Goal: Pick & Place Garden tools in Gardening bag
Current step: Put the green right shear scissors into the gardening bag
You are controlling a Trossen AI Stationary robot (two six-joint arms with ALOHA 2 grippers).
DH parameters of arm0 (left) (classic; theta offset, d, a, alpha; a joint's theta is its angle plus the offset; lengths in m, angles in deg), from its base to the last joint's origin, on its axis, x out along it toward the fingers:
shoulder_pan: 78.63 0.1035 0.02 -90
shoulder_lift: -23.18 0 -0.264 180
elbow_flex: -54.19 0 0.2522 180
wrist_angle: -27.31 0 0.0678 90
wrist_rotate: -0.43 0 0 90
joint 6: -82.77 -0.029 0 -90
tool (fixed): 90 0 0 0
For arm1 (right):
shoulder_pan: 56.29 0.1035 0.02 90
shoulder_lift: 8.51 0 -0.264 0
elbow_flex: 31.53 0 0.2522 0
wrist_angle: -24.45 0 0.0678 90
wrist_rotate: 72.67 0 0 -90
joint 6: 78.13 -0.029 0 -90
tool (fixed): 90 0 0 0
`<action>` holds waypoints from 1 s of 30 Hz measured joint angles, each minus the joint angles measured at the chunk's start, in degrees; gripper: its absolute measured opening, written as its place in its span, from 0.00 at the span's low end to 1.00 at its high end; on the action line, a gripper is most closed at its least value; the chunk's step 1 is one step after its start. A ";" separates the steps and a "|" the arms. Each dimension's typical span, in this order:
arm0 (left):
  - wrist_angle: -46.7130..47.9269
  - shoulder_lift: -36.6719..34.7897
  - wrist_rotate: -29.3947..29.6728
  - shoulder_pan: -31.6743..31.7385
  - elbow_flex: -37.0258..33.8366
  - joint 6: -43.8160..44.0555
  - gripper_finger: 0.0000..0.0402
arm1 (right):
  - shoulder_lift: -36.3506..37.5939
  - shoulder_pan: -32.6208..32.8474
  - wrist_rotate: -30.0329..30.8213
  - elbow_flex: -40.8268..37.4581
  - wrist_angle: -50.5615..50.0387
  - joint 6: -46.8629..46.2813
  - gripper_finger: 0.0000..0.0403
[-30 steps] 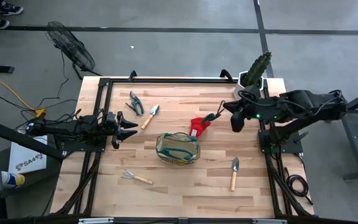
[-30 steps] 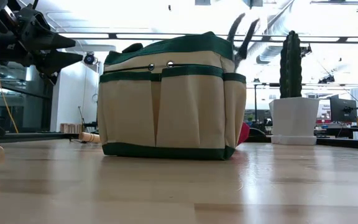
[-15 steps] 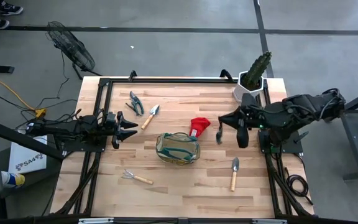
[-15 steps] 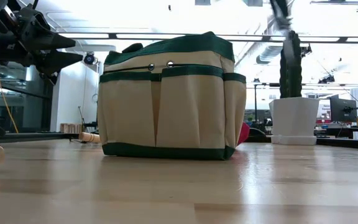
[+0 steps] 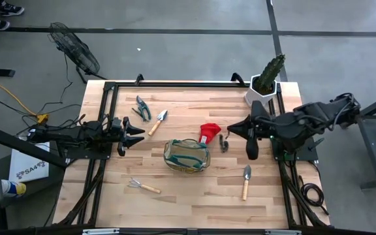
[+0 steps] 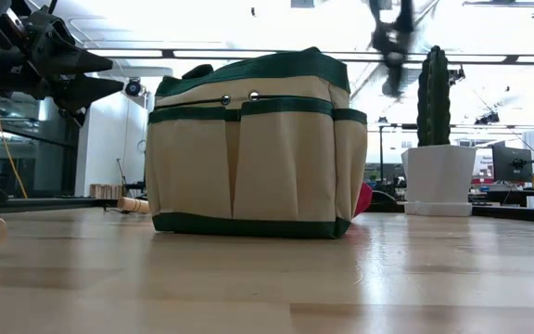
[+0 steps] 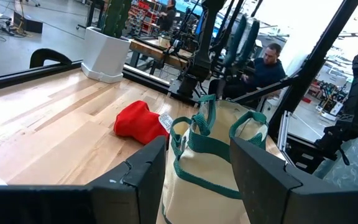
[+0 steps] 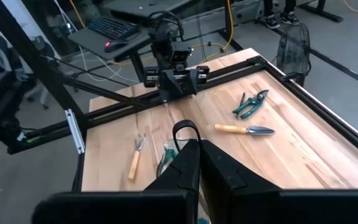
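The tan gardening bag (image 5: 187,155) with green trim stands open mid-table. Just to its right, high above the table, my right gripper (image 5: 232,129) is shut on dark-handled pruning shears (image 5: 222,142), a blur in the low view (image 6: 392,39). On the wood lie a red glove (image 5: 209,132), a second pair of shears (image 5: 142,108), a trowel (image 5: 158,121), a hand rake (image 5: 142,187) and another trowel (image 5: 245,181). My left gripper (image 5: 132,134) waits open and level at the table's left edge. My right gripper pinches the shears between its two shut fingers, which slant down toward the table's left side. A dark curved handle part (image 8: 186,129) sticks out just past the fingertips; the fingers hide the contact itself. The shears hang lifted clear of the table.
A cactus in a white pot (image 5: 265,81) stands at the far right corner, close behind my right arm. The black frame rails (image 5: 109,117) run along the table's sides. A person (image 7: 267,62) sits beyond the table's right side.
My right gripper has carried the shears from beside the red glove a little toward the near edge, rolling its wrist. The shears have swung about under it and stay lifted clear of the table.
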 joint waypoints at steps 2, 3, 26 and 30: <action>0.00 -0.02 0.00 0.00 0.00 0.02 0.43 | -1.10 0.00 0.04 0.00 0.74 -0.06 0.01; 0.00 0.00 0.00 0.00 0.00 0.02 0.43 | -1.74 0.00 0.04 0.00 1.27 -0.10 0.01; 0.00 -0.02 0.00 0.00 0.00 0.01 0.43 | -9.22 0.00 0.17 0.00 11.20 -3.21 0.01; 0.02 0.01 0.00 0.02 0.00 0.00 0.43 | -9.73 0.38 0.30 0.00 12.41 -3.74 0.01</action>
